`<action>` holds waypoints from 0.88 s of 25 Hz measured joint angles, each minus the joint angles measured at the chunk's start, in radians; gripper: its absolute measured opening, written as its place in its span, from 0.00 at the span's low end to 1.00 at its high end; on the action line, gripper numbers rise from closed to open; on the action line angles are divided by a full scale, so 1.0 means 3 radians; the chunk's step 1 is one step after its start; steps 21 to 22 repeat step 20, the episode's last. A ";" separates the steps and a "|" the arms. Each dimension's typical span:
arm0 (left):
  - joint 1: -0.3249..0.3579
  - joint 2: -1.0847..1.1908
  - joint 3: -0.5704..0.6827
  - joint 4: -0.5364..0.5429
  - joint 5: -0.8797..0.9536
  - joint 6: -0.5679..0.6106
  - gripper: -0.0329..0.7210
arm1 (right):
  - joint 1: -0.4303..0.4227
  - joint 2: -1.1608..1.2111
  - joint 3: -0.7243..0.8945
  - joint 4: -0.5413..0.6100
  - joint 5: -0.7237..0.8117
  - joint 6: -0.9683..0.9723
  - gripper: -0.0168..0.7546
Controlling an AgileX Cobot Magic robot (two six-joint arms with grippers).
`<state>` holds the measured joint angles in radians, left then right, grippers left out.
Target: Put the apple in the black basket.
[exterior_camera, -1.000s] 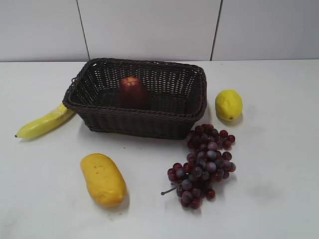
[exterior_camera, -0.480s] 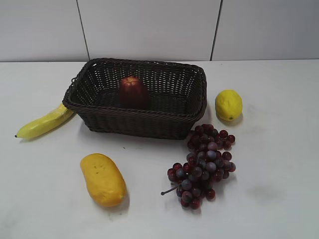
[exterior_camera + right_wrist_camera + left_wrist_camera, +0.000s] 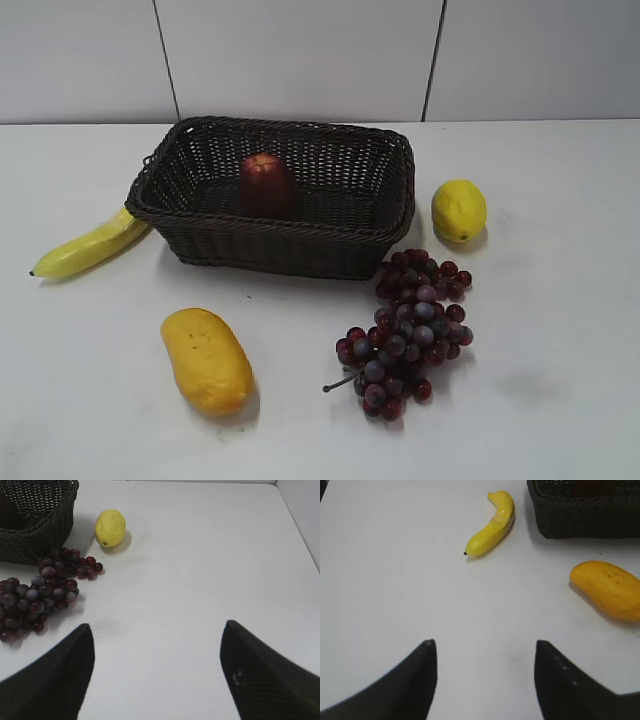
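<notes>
The dark maroon apple (image 3: 266, 185) stands upright inside the black basket (image 3: 290, 243), near its middle. The basket's corner shows in the left wrist view (image 3: 585, 522) and in the right wrist view (image 3: 45, 530), where a dark edge of the apple (image 3: 7, 512) peeks out at the far left. My left gripper (image 3: 485, 647) is open and empty over bare table, well short of the basket. My right gripper (image 3: 157, 630) is open and empty over bare table to the right of the grapes. Neither gripper shows in the exterior view.
A banana (image 3: 90, 245) lies left of the basket. A mango (image 3: 207, 358) lies at the front left. A bunch of dark red grapes (image 3: 408, 330) lies at the front right. A lemon (image 3: 458, 210) sits right of the basket. A tiled wall stands behind.
</notes>
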<state>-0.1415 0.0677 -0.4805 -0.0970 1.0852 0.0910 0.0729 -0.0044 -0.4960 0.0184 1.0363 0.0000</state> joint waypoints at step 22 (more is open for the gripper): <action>0.0309 -0.0240 0.0003 0.0000 0.0003 0.0000 0.36 | 0.0000 0.0000 0.0000 0.0000 0.0000 0.0000 0.79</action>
